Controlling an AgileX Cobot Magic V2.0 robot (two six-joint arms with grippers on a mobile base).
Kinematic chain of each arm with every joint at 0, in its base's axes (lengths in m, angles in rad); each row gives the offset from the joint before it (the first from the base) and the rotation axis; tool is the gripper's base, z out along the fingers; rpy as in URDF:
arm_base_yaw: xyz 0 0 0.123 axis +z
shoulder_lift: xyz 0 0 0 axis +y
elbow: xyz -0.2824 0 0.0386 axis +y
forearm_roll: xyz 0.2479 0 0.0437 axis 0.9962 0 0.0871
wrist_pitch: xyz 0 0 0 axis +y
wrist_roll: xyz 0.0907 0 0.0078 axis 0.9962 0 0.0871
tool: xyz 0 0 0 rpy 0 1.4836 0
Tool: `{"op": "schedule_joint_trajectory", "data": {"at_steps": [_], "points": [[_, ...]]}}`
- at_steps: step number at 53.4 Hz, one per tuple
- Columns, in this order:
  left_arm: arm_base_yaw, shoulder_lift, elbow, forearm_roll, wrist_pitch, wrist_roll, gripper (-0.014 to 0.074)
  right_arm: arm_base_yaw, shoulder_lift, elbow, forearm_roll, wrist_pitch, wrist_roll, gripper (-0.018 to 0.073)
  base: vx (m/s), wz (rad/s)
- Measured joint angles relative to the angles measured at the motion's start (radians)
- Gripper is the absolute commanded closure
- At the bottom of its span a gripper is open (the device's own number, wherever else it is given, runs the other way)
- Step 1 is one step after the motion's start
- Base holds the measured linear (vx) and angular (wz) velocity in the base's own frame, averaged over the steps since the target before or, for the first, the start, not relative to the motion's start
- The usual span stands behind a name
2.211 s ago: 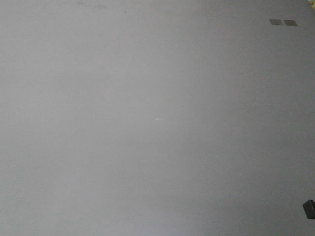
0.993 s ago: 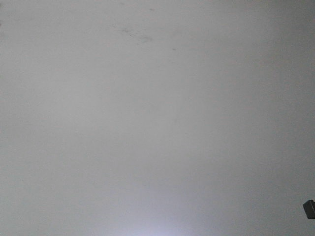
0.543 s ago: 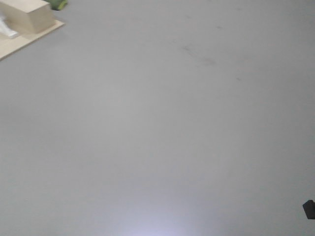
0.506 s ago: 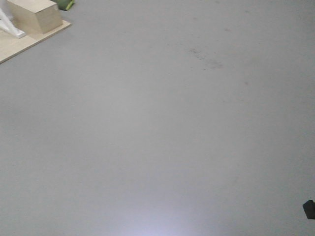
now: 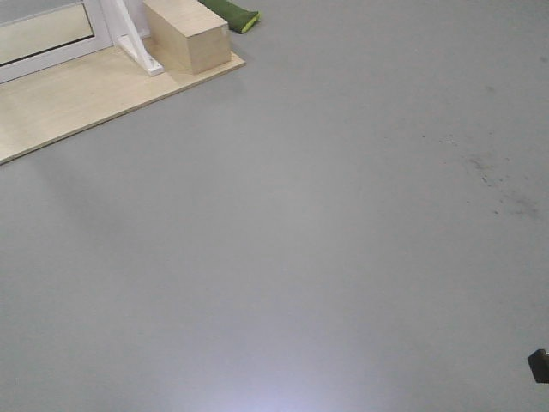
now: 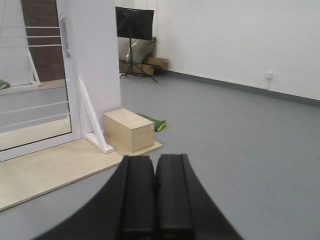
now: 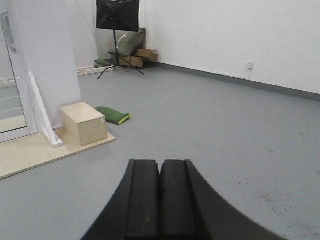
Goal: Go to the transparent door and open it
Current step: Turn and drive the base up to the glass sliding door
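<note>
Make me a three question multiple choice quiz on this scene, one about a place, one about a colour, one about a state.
1. Where does the wooden box stand?
A) on the pale wood platform
B) on bare grey floor by the far wall
C) atop the music stand

2. What colour is the cushion on the floor by the box?
A) red
B) green
C) blue

3. How are the left gripper and right gripper set?
A) both wide open
B) both shut
C) each holding a handle

Answers: 1 A, it rests on the platform's corner; 2 B, green with a lighter edge; 3 B, each wrist view shows jaws pressed together.
</note>
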Motion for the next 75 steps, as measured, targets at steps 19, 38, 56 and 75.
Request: {"op": "schedule_joint_trajectory", "data": {"at_steps": [19, 38, 56, 75], "points": [[0.000, 0.000, 0.000, 0.000, 0.000, 0.000, 0.0602, 0.000, 0.000, 0.000, 0.000, 0.000, 0.000, 0.0568, 0.75, 0.38], [0.000, 0.000, 0.000, 0.000, 0.000, 0.000, 0.0602, 0.000, 0.000, 0.000, 0.000, 0.000, 0.000, 0.0568, 0.77, 0.35], [0.000, 0.000, 0.000, 0.000, 0.000, 0.000, 0.0602, 0.000, 0.000, 0.000, 0.000, 0.000, 0.000, 0.0568, 0.77, 0.25], [0.000, 0.000, 0.000, 0.000, 0.000, 0.000, 0.0602, 0.000, 0.000, 0.000, 0.000, 0.000, 0.000, 0.0568, 0.72, 0.17]]}}
